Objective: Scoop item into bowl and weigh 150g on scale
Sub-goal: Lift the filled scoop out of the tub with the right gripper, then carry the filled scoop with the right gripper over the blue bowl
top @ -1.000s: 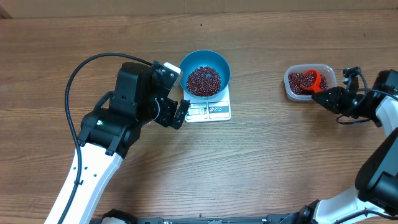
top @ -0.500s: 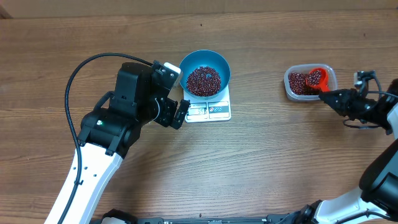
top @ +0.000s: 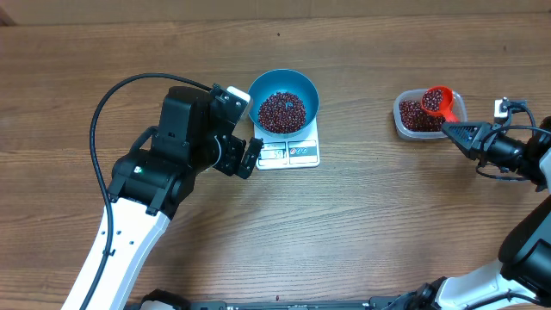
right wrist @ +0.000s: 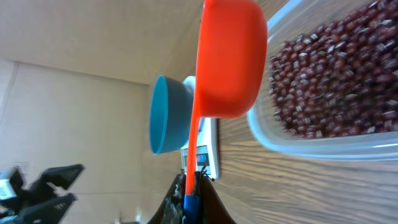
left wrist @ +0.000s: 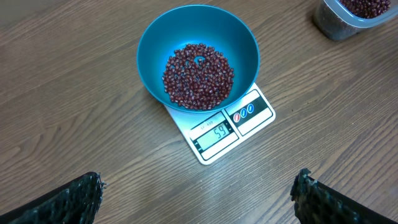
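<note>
Now the right gripper (top: 451,130), clamped on the scoop (top: 437,101) over the tub (top: 461,109), has the bowl (top: 284,79) well to its left, by the open left gripper (top: 250,159).

The work surface is 1 wooden table (top: 362,224) with a medium-brown finish; its grain runs left to right in the overhead view. A lighter tan strip (top: 258,7) borders the table's far edge at the top of that view. In the right wrist view, a plain beige surface (right wrist: 81,37) lies beyond the table. Lighting is even; shadows on the wood are soft.
</note>
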`<state>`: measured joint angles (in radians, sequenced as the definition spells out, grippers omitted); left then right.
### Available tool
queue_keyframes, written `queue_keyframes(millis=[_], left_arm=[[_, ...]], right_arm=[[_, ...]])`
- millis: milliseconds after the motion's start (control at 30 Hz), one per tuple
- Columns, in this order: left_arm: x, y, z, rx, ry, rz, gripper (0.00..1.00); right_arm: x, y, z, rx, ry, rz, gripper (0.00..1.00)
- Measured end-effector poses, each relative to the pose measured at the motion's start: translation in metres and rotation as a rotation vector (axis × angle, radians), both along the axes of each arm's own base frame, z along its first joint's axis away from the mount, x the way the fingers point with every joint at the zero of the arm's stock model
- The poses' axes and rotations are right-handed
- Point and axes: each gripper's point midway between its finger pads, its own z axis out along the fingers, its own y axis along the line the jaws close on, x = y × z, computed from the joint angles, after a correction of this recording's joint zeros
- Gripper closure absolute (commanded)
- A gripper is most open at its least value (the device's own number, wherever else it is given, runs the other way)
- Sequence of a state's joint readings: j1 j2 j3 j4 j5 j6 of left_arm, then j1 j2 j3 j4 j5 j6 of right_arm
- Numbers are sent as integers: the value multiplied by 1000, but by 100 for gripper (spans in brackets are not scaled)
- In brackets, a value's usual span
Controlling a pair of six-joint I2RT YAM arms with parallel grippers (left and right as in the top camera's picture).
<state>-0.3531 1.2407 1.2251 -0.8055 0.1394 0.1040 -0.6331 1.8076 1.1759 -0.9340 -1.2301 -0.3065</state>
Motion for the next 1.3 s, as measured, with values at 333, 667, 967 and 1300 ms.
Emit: queue_keyframes(millis=[333, 667, 967, 1300], left_arm=[[0, 0, 0, 0, 0, 0, 1], [0, 0, 0, 0, 0, 0, 1], [0, 0, 0, 0, 0, 0, 0], [0, 0, 0, 0, 0, 0, 1]], right_arm=[[2, 37, 16, 98, -24, 88, 96], [3, 112, 21, 114, -56, 301, 96], [16, 164, 30, 115, -128, 434, 96], [38, 215, 34, 42, -183, 494, 96]])
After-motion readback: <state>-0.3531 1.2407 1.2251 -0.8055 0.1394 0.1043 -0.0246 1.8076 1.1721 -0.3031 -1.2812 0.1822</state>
